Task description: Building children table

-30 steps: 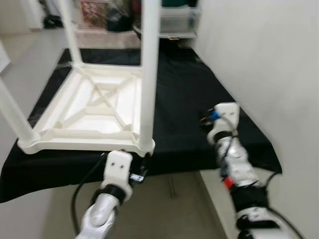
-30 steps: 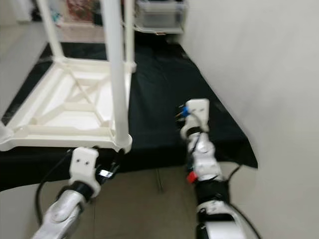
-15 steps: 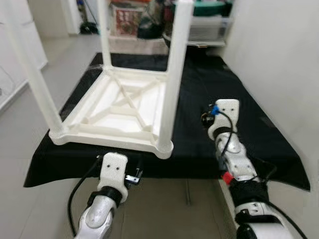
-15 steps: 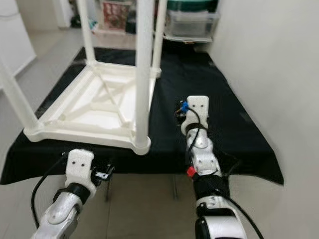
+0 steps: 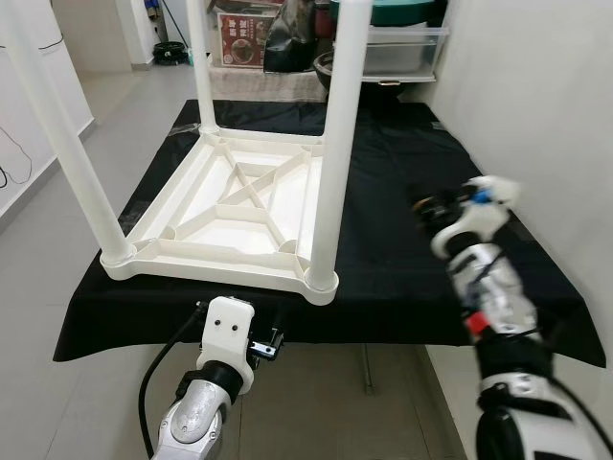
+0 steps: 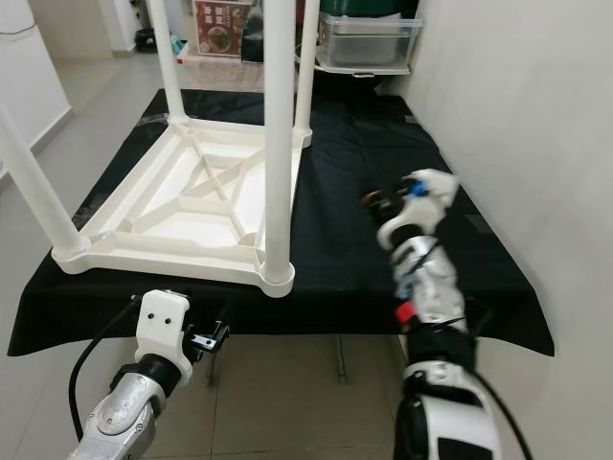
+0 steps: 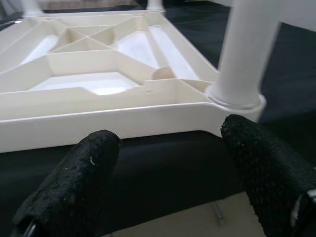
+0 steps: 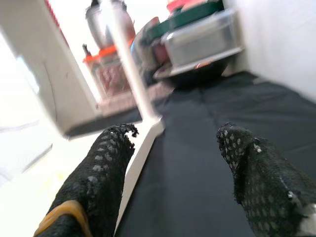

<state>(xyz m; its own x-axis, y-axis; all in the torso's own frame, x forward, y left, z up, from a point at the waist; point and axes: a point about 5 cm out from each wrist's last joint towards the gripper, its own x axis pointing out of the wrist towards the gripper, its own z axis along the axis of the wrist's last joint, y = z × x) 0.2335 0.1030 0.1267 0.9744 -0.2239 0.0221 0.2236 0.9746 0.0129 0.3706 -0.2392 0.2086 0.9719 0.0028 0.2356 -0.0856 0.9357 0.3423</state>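
So the kids table (image 5: 225, 206) is sitting upside down on the surface (image 5: 402, 259), which is covered w/ a black cloth. Tabletop face down, ribbed underside up. All four white legs look plugged into their corner sockets and standing upright: near-right leg (image 5: 330, 144), near-left leg (image 5: 62, 144), plus two at the far end. Can't tell from here if they're seated all the way tho.

Left gripper (image 7: 168, 168) is low, just off the front edge of the surface, aimed at the near rim of the table by the near-right leg socket. Fingers (image 7: 74, 182) spread wide, nothing between them, not touching the table. Right gripper (image 8: 173, 168) is up over the bare cloth, to the right of the table and well apart from it, fingers also spread, holding nothing.

Imo the build is basically done: legs are in. What's left is prob checking the legs are tight, then flipping the whole thing right side up. That'll want both grippers on the frame, and neither has a hold rn. Storage bins (image 5: 397, 43) and clutter sit past the far end, fyi.
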